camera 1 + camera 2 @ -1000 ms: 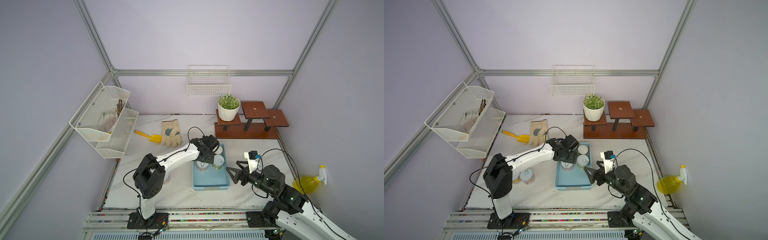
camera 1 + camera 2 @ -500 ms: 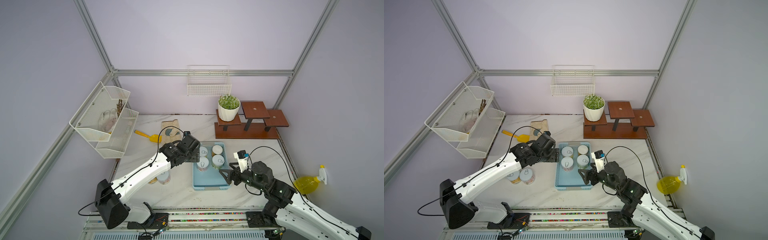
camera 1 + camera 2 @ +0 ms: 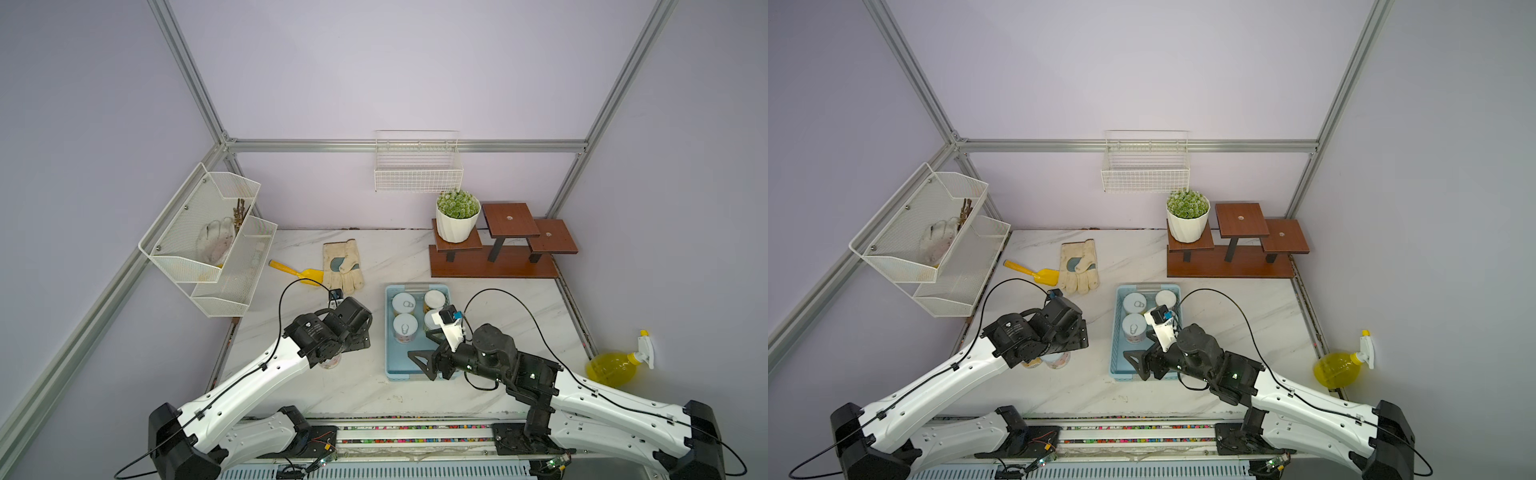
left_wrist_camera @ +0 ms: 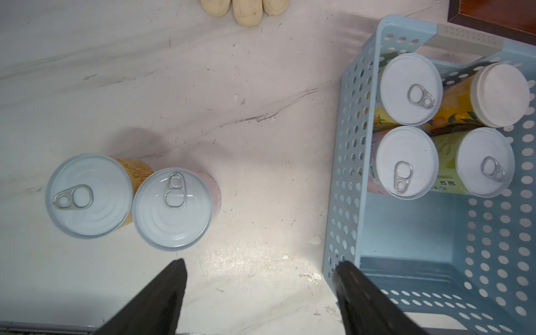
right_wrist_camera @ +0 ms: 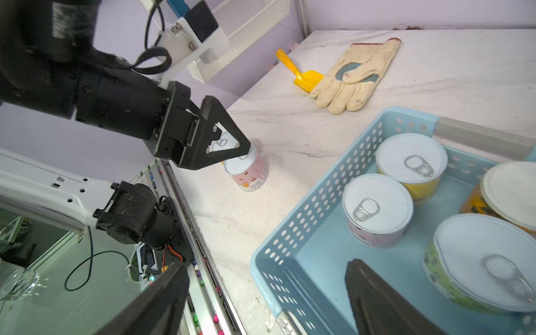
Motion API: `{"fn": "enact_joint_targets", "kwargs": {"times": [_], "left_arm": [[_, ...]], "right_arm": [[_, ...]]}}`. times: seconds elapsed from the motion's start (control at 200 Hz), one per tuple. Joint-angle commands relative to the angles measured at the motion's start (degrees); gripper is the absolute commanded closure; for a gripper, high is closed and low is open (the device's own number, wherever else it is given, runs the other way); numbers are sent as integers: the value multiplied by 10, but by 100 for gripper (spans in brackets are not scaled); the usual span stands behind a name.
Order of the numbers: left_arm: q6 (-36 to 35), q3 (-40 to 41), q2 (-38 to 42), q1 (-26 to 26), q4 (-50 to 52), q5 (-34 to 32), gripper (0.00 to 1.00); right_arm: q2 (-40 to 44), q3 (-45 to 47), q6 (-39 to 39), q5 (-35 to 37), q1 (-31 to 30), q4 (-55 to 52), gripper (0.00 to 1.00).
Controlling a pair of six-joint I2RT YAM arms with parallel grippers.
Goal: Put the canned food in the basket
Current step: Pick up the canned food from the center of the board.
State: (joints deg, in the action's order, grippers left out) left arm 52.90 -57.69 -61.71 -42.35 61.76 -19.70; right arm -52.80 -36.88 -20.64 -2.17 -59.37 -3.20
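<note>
Canned food outside: a pink-labelled tin [image 4: 173, 207] and a yellow-labelled tin [image 4: 88, 195] stand upright beside the wide, empty left gripper [image 4: 261, 262], on its side away from the light-blue perforated plastic basket [image 4: 348, 145]. The right gripper [image 5: 265, 264], wide and empty, hovers at the basket's near end; four tins [image 4: 406, 162] fill its far end.

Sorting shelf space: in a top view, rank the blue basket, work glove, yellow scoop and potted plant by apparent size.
1. blue basket, largest.
2. potted plant and work glove: they look alike, and the plant sits raised, nearer the camera, so unranked.
3. yellow scoop, smallest.
</note>
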Motion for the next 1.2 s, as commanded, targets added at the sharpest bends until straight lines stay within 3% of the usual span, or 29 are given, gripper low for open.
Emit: {"fn": "enact_joint_targets", "kwargs": {"times": [0.0, 0.39, 0.7, 0.9, 1.195], "left_arm": [[43, 11, 18, 8, 29, -22, 14], [46, 85, 6, 72, -37, 13, 1], [68, 118, -28, 97, -60, 25, 8], [73, 127, -25, 105, -47, 14, 1], [43, 146, -40, 136, -92, 49, 0]], "right_arm": [[-12, -21, 10, 7, -16, 57, 10], [-4, -23, 6, 19, -21, 47, 10], [23, -11, 4, 53, -21, 23, 10], [21, -7, 2, 56, -21, 24, 10], [18, -10, 4, 57, -21, 22, 10]]}}
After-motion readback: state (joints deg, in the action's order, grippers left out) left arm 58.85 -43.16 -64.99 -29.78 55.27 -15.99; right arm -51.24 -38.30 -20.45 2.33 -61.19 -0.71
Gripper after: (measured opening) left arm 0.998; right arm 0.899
